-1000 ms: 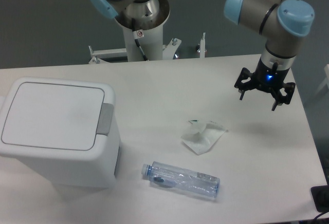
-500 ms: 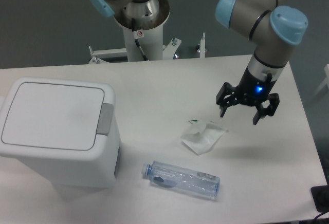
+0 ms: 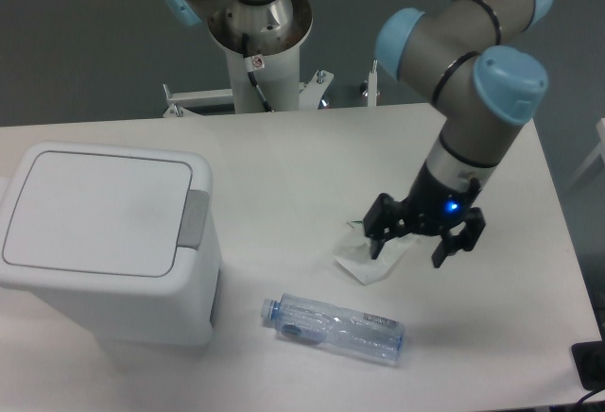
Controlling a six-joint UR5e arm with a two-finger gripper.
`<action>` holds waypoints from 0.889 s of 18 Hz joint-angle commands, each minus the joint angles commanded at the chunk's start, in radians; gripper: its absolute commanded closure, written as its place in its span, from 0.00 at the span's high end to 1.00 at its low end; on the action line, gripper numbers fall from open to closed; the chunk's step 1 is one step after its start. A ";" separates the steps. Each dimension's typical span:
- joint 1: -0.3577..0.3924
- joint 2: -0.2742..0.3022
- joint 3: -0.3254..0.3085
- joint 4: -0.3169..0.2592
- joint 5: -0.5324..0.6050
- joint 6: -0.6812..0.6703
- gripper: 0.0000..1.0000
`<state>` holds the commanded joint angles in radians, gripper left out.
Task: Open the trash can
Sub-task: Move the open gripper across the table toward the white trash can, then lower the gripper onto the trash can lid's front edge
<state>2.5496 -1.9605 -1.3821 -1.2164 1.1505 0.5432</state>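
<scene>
trash can [image 3: 99, 242]: white bin at left end of the table [image 3: 284, 162], lid flat and closed, grey push button [image 3: 195, 218] on the rim edge facing the end effector
end effector [image 3: 425, 240]: fingers apart, nothing held, hanging well to the right of the trash can, right over the edge of a crumpled wrapper [image 3: 371, 253]
step in hand: reaching toward the bin; lid not opened yet
how to do it well: my guess, travel left above the clutter, line up over the grey button, bring fingers together and press straight down so the lid pops; don't push the lid panel itself
other things: clear plastic bottle [image 3: 333, 329] lying on its side, just right of the trash can, nearer the front edge
in the way: wrapper and bottle sit between end effector and trash can; low sweep would drag them, go high
</scene>
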 joint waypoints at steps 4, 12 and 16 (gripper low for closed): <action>-0.022 0.048 0.008 -0.017 -0.052 -0.037 1.00; -0.094 0.107 0.008 -0.020 -0.092 -0.084 1.00; -0.107 0.140 0.000 -0.018 -0.114 -0.103 1.00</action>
<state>2.4422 -1.8210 -1.3821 -1.2349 1.0370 0.4404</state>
